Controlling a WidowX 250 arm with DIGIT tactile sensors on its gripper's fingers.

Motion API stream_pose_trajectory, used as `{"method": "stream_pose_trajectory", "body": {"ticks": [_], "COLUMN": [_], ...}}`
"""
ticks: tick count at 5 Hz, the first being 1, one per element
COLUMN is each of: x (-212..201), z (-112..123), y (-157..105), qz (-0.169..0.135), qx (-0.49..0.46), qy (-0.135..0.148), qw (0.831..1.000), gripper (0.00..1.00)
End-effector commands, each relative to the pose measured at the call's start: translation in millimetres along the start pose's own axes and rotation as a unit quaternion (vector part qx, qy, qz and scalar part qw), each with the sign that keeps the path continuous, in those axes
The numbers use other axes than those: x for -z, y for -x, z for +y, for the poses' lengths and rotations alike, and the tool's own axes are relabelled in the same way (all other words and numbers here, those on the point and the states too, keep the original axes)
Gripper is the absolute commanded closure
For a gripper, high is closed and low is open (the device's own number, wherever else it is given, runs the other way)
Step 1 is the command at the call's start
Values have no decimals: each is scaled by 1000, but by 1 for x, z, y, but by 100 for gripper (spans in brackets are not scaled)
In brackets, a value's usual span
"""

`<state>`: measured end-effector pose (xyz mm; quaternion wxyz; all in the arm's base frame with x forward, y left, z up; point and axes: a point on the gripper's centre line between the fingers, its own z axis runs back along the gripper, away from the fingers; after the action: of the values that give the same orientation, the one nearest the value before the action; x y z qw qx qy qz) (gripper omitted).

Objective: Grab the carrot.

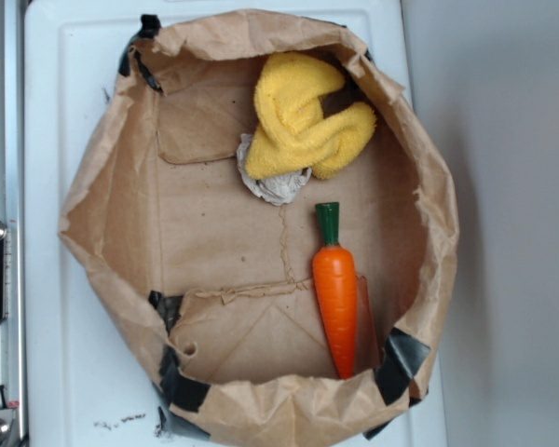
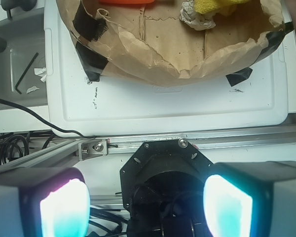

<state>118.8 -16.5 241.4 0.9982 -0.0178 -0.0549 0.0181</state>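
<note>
The carrot (image 1: pixel 336 296) is lying inside the paper bag tray (image 1: pixel 102 177), near its right wall, stem pointing toward the yellow cloth (image 1: pixel 303 116). The gripper (image 2: pixel 145 207) is being held well outside the tray, over the rail beside the bench (image 2: pixel 177 106), with its 2 fingers (image 2: pixel 64 210) spread apart and nothing between them. The approach is best made from above, across the carrot's thick middle, clear of the wall. A crumpled paper wad (image 1: pixel 275 184) is lying under the cloth.

Soft, even light; slight blur
</note>
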Motion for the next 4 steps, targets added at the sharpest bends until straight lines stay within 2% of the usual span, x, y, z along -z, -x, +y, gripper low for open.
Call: {"method": "stream_pose_trajectory", "body": {"ticks": [1, 2, 3, 4], "x": [0, -47, -46, -36], "z": [0, 47, 56, 59], "y": [0, -47, -87, -113], "qz": [0, 11, 4, -22], "qx": [0, -22, -26, 41], "qy": [0, 7, 13, 18], "qw": [1000, 1000, 1000, 999], "gripper": [0, 0, 0, 0]}}
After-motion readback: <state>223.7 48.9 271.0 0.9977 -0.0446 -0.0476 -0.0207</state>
